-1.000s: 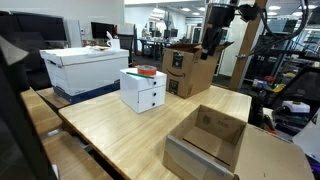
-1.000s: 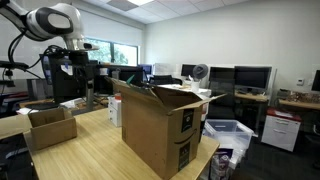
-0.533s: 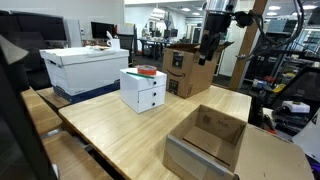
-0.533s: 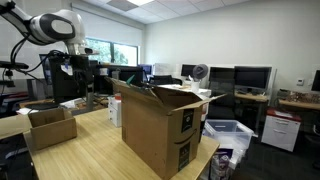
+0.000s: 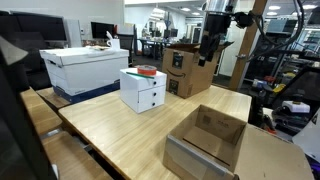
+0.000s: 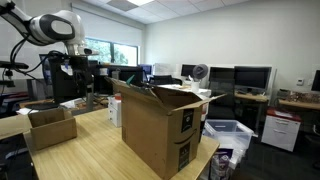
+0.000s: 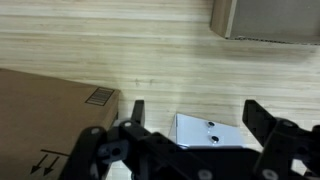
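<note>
My gripper [image 5: 208, 47] hangs high above the wooden table [image 5: 120, 130], open and empty; it also shows in an exterior view [image 6: 71, 70]. In the wrist view its two dark fingers [image 7: 197, 112] are spread wide, and far below between them lies a small white drawer unit [image 7: 212, 131] with two knobs. That white drawer unit [image 5: 143, 90] stands on the table and has a red thing on top. A tall brown cardboard box [image 5: 187, 70] stands beside it; it also shows in the wrist view [image 7: 45, 115] at lower left.
An open shallow cardboard box [image 5: 208, 140] sits at the table's near corner and shows in an exterior view [image 6: 50, 125] and in the wrist view [image 7: 265, 18]. A large white storage box [image 5: 85, 68] stands at the back. Desks and monitors [image 6: 250, 78] surround the table.
The arm dropped slightly and shifted a little between one second ago and half a second ago. Since then it has kept moving slightly. The gripper stays open.
</note>
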Available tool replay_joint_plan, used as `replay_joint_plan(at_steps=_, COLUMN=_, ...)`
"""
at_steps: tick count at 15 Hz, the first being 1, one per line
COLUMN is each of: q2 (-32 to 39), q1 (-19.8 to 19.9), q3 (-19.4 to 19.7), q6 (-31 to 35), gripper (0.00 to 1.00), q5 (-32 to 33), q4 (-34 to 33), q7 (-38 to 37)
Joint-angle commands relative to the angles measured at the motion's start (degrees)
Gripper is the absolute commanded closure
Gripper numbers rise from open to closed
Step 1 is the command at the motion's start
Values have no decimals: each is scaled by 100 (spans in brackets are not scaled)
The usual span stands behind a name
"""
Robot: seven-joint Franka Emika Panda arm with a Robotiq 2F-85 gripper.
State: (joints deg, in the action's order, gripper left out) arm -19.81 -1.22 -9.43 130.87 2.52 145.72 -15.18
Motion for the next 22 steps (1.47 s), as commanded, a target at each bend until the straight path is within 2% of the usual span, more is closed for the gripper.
replay_joint_plan(at_steps=1, q2=185, q1=-198, q3=-132, q6=266, gripper=0, q5=-157, q4=91, q7=-368)
replay_joint_plan(at_steps=6, q2=627, q1=-421, q3=-240, q6=655, gripper=0, q5=-278, q4=-54, q7=-603)
replay_joint_plan(at_steps=11, q2=1138, q1=-514, q3=-245, q6=948, gripper=0, q5=-182, q4=-234, q7=-392)
replay_joint_plan(at_steps=12, q2=898, q1=-510, q3=-213, q6=822, gripper=0, q5=-185, q4=-114, q7=-484)
replay_joint_plan(at_steps=15, q2=1112, q1=-547, q3=-206, q6=850, gripper=0, q5=-185, q4=-225, q7=-483)
replay_joint_plan(at_steps=22, q2=1128, q1=-548, q3=-204, q6=850, gripper=0, q5=-185, q4=-251, q7=-483)
